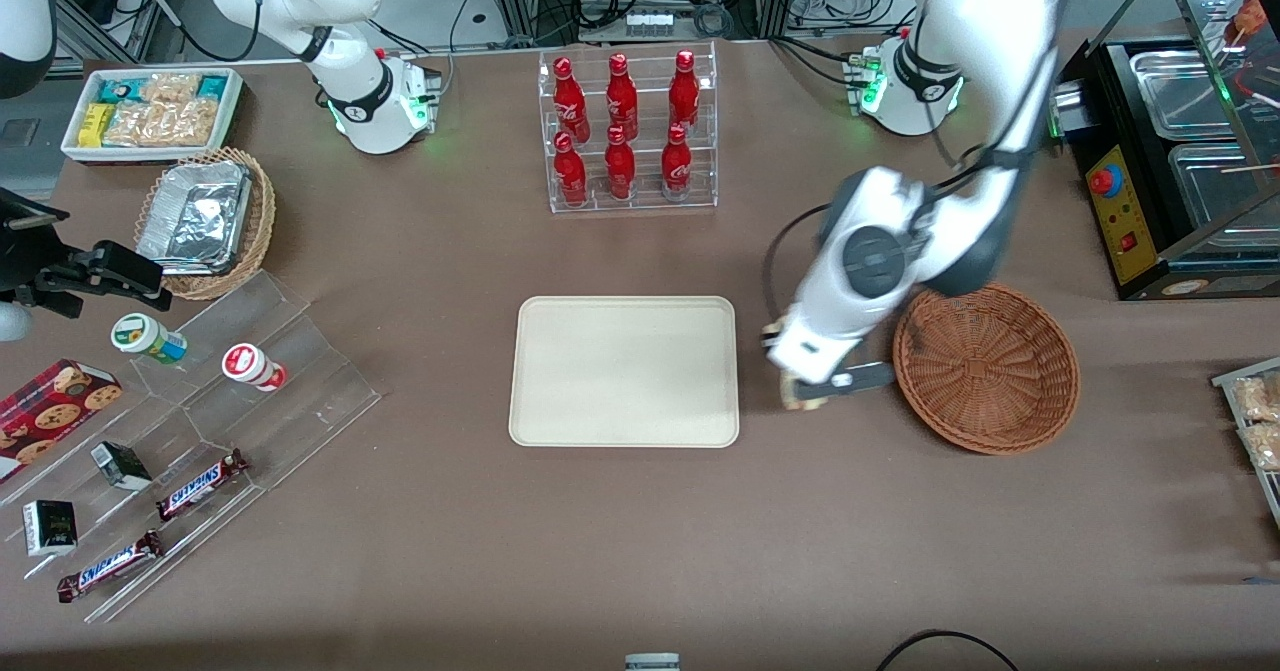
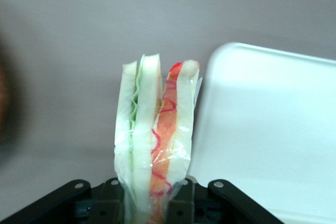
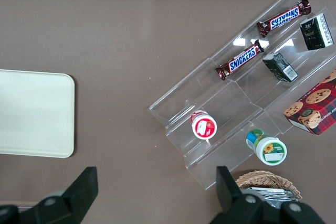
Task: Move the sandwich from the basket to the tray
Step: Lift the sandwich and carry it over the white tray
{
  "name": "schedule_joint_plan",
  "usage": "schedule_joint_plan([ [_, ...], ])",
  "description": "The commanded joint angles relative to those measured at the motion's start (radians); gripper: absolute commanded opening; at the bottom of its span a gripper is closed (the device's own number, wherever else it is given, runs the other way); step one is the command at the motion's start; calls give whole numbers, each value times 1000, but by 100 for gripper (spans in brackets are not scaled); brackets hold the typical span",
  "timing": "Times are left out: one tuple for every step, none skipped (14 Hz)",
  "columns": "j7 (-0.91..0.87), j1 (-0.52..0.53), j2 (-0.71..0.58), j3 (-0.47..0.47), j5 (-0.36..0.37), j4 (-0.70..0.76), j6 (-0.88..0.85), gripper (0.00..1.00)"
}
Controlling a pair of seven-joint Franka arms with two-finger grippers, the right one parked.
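One sandwich [image 2: 155, 145], wrapped in clear film, sits pinched between the fingers of the gripper [image 1: 812, 391], bread slices upright with green and red-orange filling showing along the edge. The gripper hangs over the brown table [image 1: 640, 551] in the gap between the basket [image 1: 987, 367] and the tray [image 1: 624, 371], just beside the tray's short edge. The wicker basket holds nothing, and the cream tray lies bare.
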Motion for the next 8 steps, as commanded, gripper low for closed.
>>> schedule_joint_plan([
  [17, -75, 135, 8, -24, 169, -12, 13],
  [23, -93, 143, 8, -24, 173, 4, 13],
  [23, -109, 147, 8, -24, 172, 30, 13],
  [25, -121, 159, 8, -23, 172, 59, 13],
  [26, -138, 173, 8, -21, 172, 80, 13],
  [28, -153, 193, 8, -17, 176, 83, 13],
  [35, -154, 201, 8, -13, 175, 84, 14],
  [52, -154, 212, 8, -18, 173, 86, 14],
])
